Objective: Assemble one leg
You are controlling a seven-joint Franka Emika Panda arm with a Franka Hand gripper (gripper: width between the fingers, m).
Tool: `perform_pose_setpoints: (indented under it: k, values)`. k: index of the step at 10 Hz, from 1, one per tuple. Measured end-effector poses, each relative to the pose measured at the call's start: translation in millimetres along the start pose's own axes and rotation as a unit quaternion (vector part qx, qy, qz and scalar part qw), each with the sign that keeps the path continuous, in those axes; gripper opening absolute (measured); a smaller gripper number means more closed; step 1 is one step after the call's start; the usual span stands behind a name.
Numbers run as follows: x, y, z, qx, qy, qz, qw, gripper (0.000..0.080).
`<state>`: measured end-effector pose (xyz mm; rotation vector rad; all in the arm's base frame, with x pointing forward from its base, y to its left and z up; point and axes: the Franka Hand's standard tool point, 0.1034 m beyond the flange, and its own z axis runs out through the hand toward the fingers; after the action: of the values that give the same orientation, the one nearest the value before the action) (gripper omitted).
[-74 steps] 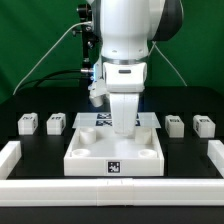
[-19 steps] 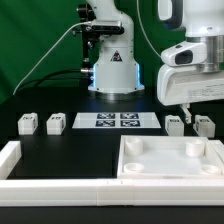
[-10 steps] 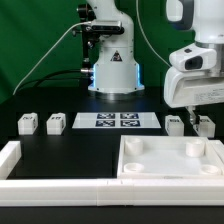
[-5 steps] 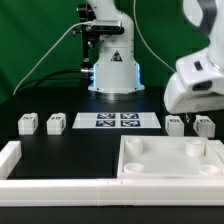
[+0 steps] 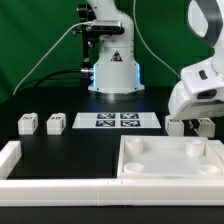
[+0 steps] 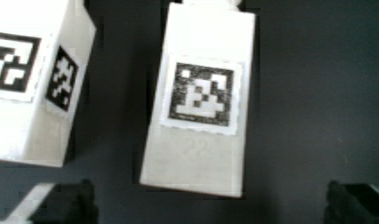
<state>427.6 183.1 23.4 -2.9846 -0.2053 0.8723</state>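
Four small white legs with tags lie on the black table: two at the exterior view's left (image 5: 28, 123) (image 5: 56, 123) and two at its right (image 5: 176, 125) (image 5: 206, 125). My gripper (image 5: 190, 116) hangs tilted just above the right pair. In the wrist view one leg (image 6: 200, 100) lies lengthwise between my open fingertips (image 6: 61, 205), its near end just short of them. My gripper (image 6: 207, 206) is open and empty. A second leg (image 6: 35, 80) lies beside the first.
The large white square tabletop (image 5: 172, 158) with corner sockets lies at the front right, close below the right legs. The marker board (image 5: 118, 121) lies mid-table. White rails border the left (image 5: 9, 155) and the front (image 5: 60, 190).
The tabletop went from the table's middle to the front right. Over the last second my arm has tilted and dropped lower over the two right legs.
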Motion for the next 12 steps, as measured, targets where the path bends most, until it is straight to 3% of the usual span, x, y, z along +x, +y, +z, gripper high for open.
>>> perform_pose_setpoints:
  k: [6,8,9,12]
  values:
    - [-4.5,1.7,11.9,-0.001,-0.022,0.004,1.0,0.0649]
    - [-16.0,4.2,16.6,-0.007,-0.109,0.003,0.994,0.0649]
    - [-4.4,2.3,16.8,-0.004,-0.107,0.003,0.994,0.0649]
    - [-6.8,2.5,19.6,-0.004,-0.107,0.003,0.994,0.0649]
